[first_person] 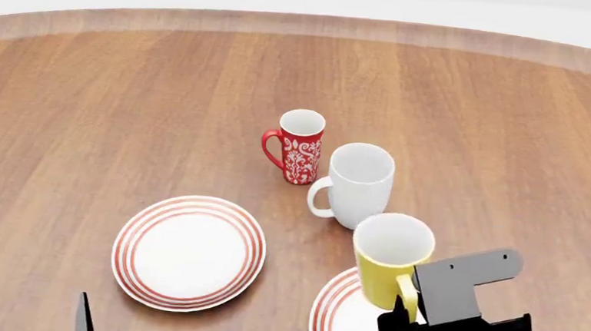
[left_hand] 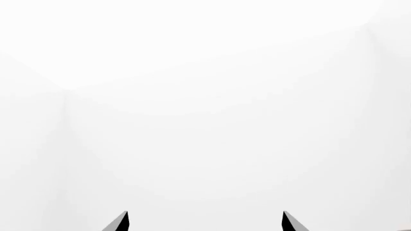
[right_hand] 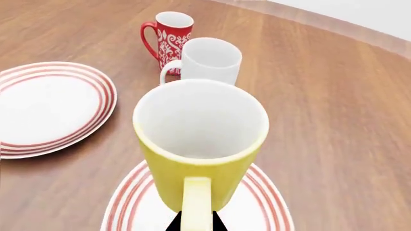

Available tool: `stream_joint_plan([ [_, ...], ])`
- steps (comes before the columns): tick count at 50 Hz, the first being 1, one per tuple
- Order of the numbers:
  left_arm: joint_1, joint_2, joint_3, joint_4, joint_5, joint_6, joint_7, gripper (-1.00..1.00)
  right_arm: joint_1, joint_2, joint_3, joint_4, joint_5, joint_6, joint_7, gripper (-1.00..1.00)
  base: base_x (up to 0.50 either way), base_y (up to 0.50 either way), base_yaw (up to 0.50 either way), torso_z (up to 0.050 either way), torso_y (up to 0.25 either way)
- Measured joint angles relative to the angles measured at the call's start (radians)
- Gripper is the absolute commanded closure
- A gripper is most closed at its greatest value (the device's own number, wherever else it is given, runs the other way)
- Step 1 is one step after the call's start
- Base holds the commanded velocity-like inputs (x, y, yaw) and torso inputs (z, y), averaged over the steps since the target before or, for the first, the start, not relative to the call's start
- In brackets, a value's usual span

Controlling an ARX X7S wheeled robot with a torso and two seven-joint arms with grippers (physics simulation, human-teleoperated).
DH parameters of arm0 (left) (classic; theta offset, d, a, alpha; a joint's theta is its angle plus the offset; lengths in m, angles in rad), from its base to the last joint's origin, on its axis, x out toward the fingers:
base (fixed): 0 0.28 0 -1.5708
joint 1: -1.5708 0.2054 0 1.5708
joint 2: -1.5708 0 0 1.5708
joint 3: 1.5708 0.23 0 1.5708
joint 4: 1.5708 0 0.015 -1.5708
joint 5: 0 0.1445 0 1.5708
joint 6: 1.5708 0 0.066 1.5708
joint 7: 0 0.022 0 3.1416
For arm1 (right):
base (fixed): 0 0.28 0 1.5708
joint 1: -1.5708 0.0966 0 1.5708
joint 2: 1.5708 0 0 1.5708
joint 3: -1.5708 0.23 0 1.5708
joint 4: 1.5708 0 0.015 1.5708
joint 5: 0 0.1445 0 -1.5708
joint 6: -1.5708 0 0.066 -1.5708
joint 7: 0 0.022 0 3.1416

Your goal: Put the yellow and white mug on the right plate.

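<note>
The yellow and white mug [first_person: 390, 260] stands upright over the far part of the right plate [first_person: 332, 315], a white plate with red rings. My right gripper [first_person: 407, 307] is shut on the mug's yellow handle [right_hand: 196, 202] from the near side. In the right wrist view the mug [right_hand: 199, 144] fills the centre with the plate's rim [right_hand: 260, 202] under it; I cannot tell whether its base touches the plate. My left gripper [first_person: 84, 318] is low at the left, open, and its wrist view shows only its two fingertips [left_hand: 122, 222] against blank white.
A look-alike ringed plate [first_person: 189, 251] lies to the left on the wooden table [first_person: 104, 108]. A tall white mug [first_person: 356, 184] stands just beyond the yellow mug, and a slim red patterned mug [first_person: 299, 146] behind that. The table's curved far edge [first_person: 304, 24] runs across the back.
</note>
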Motion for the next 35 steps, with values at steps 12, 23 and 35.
stream_joint_plan([
  [12,-0.001,-0.002,0.004,-0.001,0.000,0.000,-0.003,-1.00,-0.015,-0.003,-0.010,0.017,-0.005,-0.010,-0.002,1.00,0.00,0.00,0.00,0.000,0.000],
  [23,-0.005,-0.004,0.007,-0.006,-0.001,-0.001,-0.007,-1.00,-0.017,-0.009,-0.021,0.043,-0.013,-0.022,-0.008,1.00,0.00,0.00,0.00,0.000,0.001],
  [35,-0.009,-0.005,0.010,-0.009,-0.004,-0.002,-0.010,-1.00,-0.005,-0.017,-0.030,0.075,-0.024,-0.031,-0.011,1.00,0.00,0.00,0.00,0.000,0.000],
])
